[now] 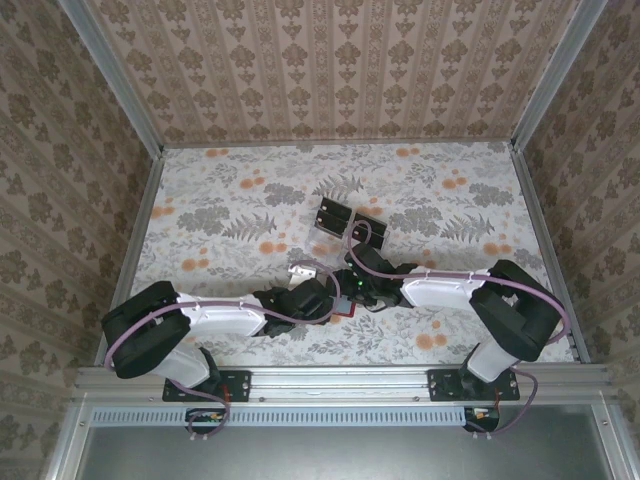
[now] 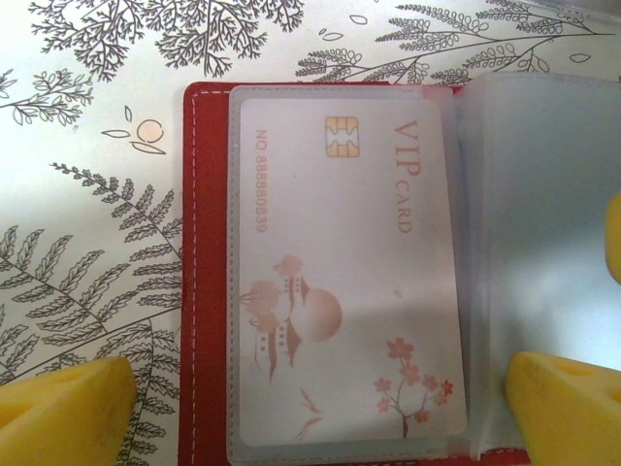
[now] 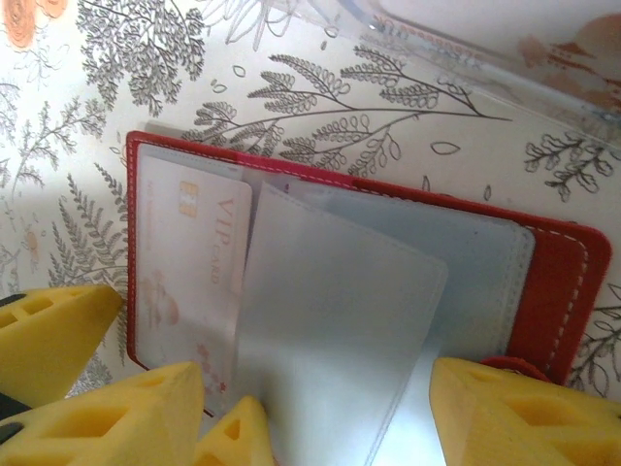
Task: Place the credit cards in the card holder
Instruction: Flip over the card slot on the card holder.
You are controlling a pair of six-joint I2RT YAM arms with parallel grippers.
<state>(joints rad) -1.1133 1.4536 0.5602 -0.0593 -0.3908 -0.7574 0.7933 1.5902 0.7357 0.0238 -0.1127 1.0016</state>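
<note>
Red stitched folding card holder (image 2: 206,291) lay open on the flower-printed table (image 1: 220,200), near the front edge under both wrists. One pale pinkish-white credit card with a gold chip (image 2: 340,291) sat fully inside the holder's left clear pocket, so that card looked done. Farther back, a clear plastic box with black compartments stood with cards inside it, apparently yet to be loaded. The left gripper (image 2: 320,388) hung wide open over the holder, gripping nothing. The right gripper (image 3: 320,417) had its fingers apart either side of a raised clear sleeve (image 3: 330,320). They were not pinching the sleeve.
</note>
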